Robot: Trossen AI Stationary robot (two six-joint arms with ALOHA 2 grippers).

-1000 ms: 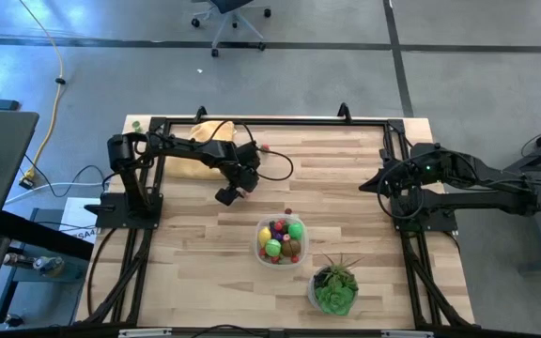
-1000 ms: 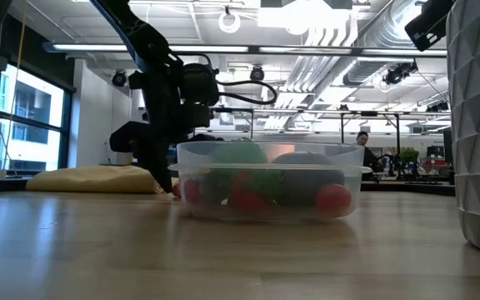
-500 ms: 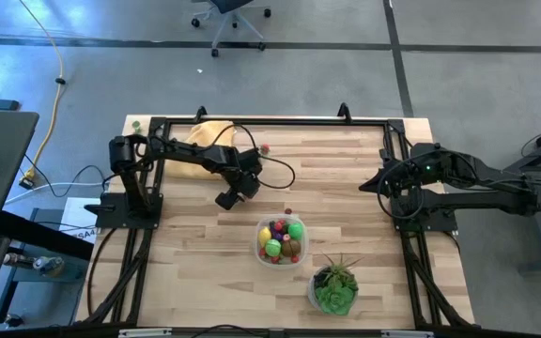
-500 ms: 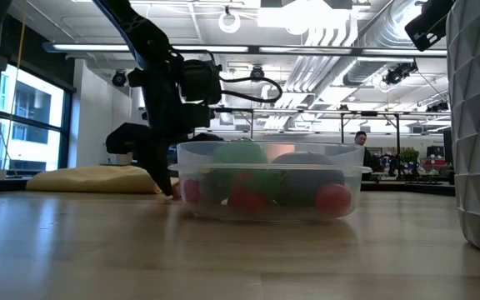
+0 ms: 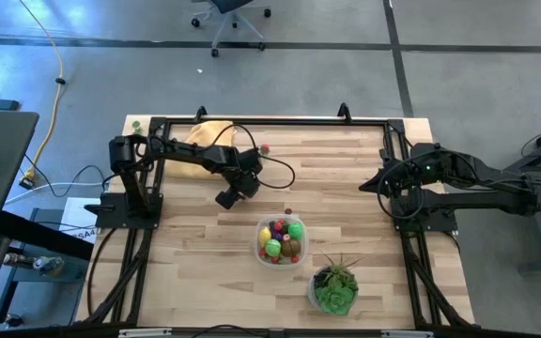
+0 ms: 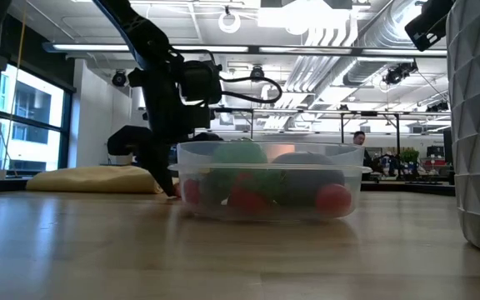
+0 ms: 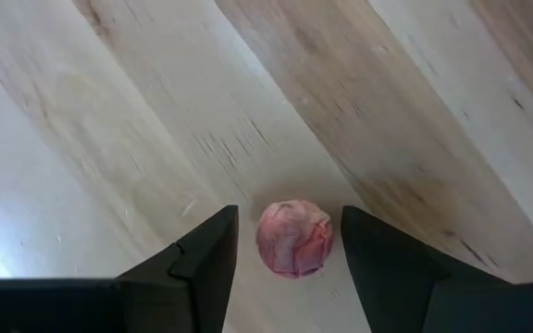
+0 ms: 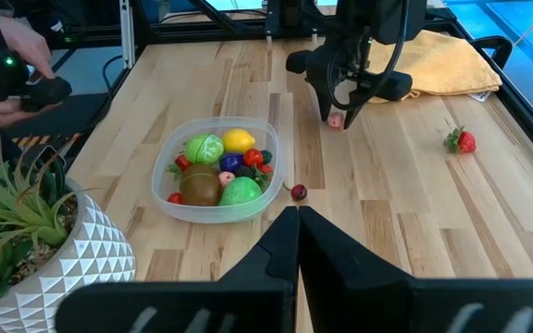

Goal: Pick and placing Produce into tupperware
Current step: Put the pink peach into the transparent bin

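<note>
Left claw is lowered to the tabletop, fingers partly open, apparently not touching the pink produce piece between them, ready to close.

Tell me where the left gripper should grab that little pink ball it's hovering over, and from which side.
Grip the pink ball across its widest middle, coming straight down from above. It is small, roundish and lies loose on the bare wooden table, so no side is favoured. The left gripper is open with a finger either side of it, apparently not yet touching, so lowering and closing should do.
</note>
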